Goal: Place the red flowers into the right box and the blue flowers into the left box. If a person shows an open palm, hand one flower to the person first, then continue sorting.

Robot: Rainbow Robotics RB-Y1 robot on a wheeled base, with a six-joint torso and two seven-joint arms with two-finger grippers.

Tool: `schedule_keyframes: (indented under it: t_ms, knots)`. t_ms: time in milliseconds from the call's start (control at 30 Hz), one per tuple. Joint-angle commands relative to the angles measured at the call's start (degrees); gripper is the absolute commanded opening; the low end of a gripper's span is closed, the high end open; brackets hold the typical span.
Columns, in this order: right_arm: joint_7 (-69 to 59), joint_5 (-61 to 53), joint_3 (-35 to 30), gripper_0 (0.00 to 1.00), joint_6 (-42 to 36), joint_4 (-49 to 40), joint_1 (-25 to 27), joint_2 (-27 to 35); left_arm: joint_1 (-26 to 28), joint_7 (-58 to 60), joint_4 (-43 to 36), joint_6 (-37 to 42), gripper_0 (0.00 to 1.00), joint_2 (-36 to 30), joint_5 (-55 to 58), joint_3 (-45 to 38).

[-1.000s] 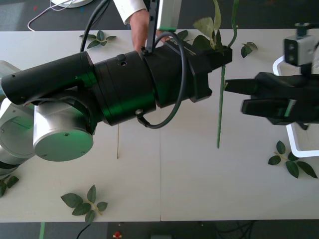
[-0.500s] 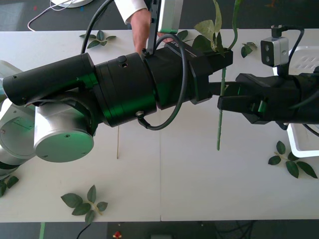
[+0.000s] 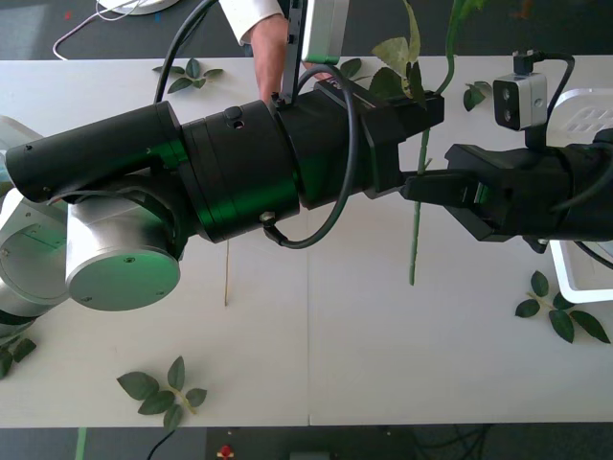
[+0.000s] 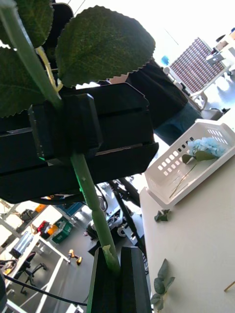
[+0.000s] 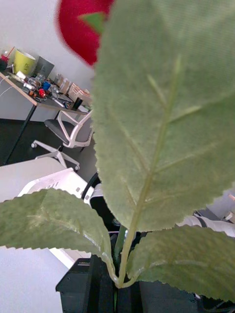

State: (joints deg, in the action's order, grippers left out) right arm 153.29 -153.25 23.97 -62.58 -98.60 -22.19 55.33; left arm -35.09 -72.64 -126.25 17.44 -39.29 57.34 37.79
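Front view: left gripper (image 3: pixel 429 107) sits at the end of the big black arm stretched across the white table (image 3: pixel 316 335), fingers clamped on the green stem (image 3: pixel 415 230) of the red flower. The stem hangs down below that gripper, tip clear of the tabletop as far as I can tell; leaves (image 3: pixel 395 53) stick up above it. Right gripper (image 3: pixel 414 187) reaches in from the right, just below the left gripper, its black fingers closed onto the same stem. A person's hand (image 3: pixel 271 53) is behind the left arm, far side of the table; palm not readable. White box (image 3: pixel 586 105) sits right of the right gripper, partly hidden by it. Loose leaf sprigs (image 3: pixel 163 391) lie on the table, well apart from both grippers.

Right wrist view: right gripper's fingers (image 4: pixel 132 279) pinched narrow on the lower stem (image 4: pixel 90 200). Straight ahead of them the stem passes through the left gripper (image 4: pixel 66 129), which grips it higher up, big leaves (image 4: pixel 100 44) beyond. Off to the side, a slotted white box (image 4: pixel 166 171) on the table holds a blue flower (image 4: pixel 208 145).

Left wrist view: left gripper's fingers (image 5: pixel 103 288) shut tight on the stem just below the leaves. Leaves (image 5: pixel 161 112) crowd right in front; red bloom (image 5: pixel 81 24) beyond them, farthest from the fingers.
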Motion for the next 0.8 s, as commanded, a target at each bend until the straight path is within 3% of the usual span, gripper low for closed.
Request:
schedule_keyframes:
  t_ms: [33,67,133,167,533,800]
  knots:
    - [1.7,-1.4,0.2,0.0,0.6,-1.5,-2.2,-0.9,-2.4,3.4,-1.0,-0.7,0.0,-1.4,0.1,0.3]
    - [1.7,-1.4,0.2,0.0,0.6,-1.5,-2.3,-0.9,-2.4,3.4,-1.0,-0.7,0.14,-1.4,0.1,0.3]
    - [1.7,-1.4,0.1,0.0,0.6,-1.5,-2.4,-0.9,-2.4,3.4,-1.0,-0.7,0.86,-1.4,0.1,0.3]
    - [1.7,-1.4,0.1,0.0,0.6,-1.4,-2.4,-0.9,-2.4,3.4,-1.0,-0.7,1.0,-1.4,0.1,0.3]
    - [1.7,-1.4,-0.4,0.0,1.6,-1.4,-2.4,-0.2,-2.4,3.4,-1.0,-0.7,1.0,-1.4,0.1,0.3]
    - [1.7,-1.3,-3.0,0.0,10.8,-2.3,-0.8,2.0,-2.4,3.4,-1.0,-0.7,1.0,-1.4,0.1,0.3]
